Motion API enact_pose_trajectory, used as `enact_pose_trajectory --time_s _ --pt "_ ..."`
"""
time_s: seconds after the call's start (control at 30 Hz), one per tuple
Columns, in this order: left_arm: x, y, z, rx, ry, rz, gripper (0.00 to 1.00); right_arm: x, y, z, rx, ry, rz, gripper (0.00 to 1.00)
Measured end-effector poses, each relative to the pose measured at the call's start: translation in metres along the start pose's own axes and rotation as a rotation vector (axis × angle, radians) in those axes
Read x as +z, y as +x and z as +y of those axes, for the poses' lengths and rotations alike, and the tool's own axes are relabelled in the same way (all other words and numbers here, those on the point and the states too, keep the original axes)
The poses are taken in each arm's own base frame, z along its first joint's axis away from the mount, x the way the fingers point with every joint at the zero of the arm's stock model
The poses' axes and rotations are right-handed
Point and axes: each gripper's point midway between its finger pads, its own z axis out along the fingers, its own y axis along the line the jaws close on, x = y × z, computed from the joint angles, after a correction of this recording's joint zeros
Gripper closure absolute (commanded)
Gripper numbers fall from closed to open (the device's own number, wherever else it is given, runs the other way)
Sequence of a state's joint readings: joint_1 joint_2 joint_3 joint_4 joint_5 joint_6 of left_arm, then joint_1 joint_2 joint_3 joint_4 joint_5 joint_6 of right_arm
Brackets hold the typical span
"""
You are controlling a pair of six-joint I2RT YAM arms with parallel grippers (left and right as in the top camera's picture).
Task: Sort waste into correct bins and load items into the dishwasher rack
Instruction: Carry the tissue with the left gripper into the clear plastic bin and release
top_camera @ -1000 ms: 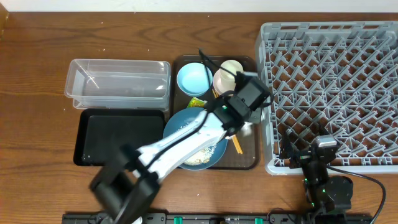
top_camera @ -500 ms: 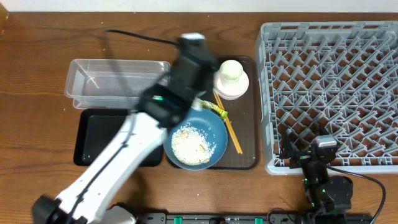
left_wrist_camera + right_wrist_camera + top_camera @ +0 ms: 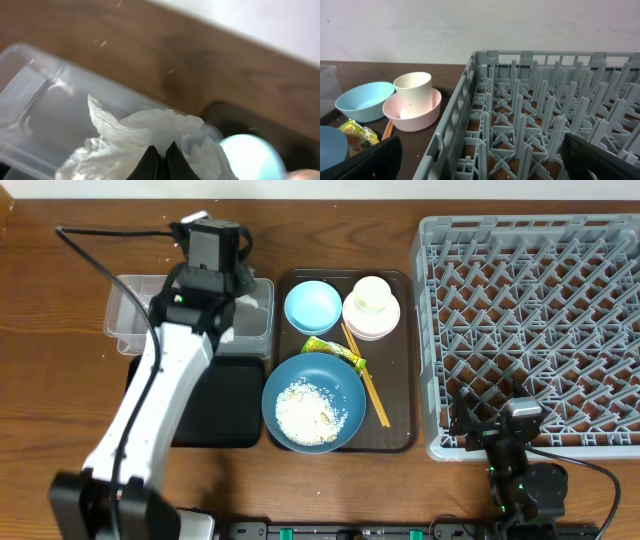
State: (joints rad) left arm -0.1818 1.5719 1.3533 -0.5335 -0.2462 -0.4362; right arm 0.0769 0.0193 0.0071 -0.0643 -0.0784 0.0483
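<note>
Pinching the napkin [image 3: 150, 127], the left hand [image 3: 161, 151] hangs over the clear tub [image 3: 40, 100].

The napkin [image 3: 145, 127] is crumpled paper, the tub [image 3: 35, 95] clear plastic (glossy).

From my screen, everything's sitting on a dark brown wooden table [image 3: 50, 300] with visible grain. On the left there's a clear rectangular plastic tub [image 3: 130, 320] at the back and a shallow black rectangular tray [image 3: 230, 400] just in front of it, long sides nearly touching. A brown rectangular serving tray [image 3: 396, 380] lies right beside those two in the middle, and a large square grey plastic peg crate [image 3: 530, 330] fills the right side, close against the serving tray.
</note>
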Motion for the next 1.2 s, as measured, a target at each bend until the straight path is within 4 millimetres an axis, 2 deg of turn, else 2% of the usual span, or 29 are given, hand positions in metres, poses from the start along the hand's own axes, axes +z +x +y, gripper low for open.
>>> enact_pose_trajectory --time_s 0.17,0.47,0.77,0.83,0.93,1.0,1.2 --pt "0.032 0.017 0.022 -0.003 -0.078 0.083 0.94 0.0 0.0 0.0 0.0 0.0 0.0 0.01" --pt "0.086 0.052 0.045 0.004 -0.17 0.203 0.93 0.0 0.0 0.0 0.0 0.0 0.0 0.01" --pt "0.109 0.06 0.051 -0.006 -0.189 0.217 0.92 0.0 0.0 0.0 0.0 0.0 0.0 0.01" --pt "0.111 0.06 0.051 -0.005 -0.189 0.218 0.85 0.0 0.0 0.0 0.0 0.0 0.0 0.01" --pt "0.111 0.061 0.051 0.008 -0.188 0.221 0.49 0.0 0.0 0.0 0.0 0.0 0.0 0.01" --pt "0.111 0.061 0.051 0.008 -0.188 0.223 0.43 0.0 0.0 0.0 0.0 0.0 0.0 0.01" --pt "0.109 0.065 0.047 0.007 -0.16 0.247 0.43 0.0 0.0 0.0 0.0 0.0 0.0 0.01"
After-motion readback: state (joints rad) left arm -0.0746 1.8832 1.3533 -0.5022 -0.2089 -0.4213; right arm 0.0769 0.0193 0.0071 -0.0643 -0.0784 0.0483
